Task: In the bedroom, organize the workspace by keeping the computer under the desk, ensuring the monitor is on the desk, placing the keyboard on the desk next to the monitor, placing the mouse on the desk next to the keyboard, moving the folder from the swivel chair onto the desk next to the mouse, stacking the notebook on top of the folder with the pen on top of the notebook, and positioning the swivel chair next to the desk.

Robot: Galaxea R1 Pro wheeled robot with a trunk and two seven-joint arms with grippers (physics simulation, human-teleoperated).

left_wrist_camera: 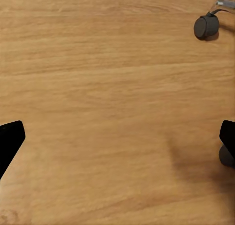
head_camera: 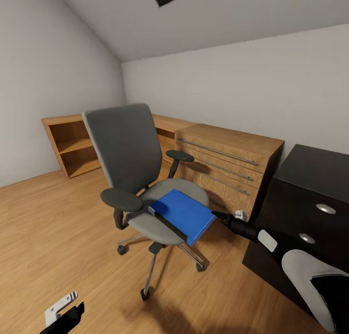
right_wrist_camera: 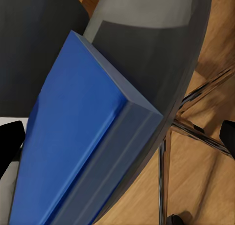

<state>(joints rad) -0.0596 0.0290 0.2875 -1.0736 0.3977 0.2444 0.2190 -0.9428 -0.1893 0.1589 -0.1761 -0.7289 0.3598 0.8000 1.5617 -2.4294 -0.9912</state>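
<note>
A blue folder lies on the grey seat of the swivel chair, with one corner sticking out past the seat's edge. My right gripper is at that overhanging corner. In the right wrist view the folder lies between the wide-apart black fingers of the open gripper, with nothing held. My left gripper hangs low over the wood floor, and its wrist view shows it open and empty. A chair caster is in that view too.
A wooden chest of drawers stands behind the chair against the far wall, and a low open bookshelf sits in the left corner. A black cabinet stands close on the right. Open wood floor stretches to the left.
</note>
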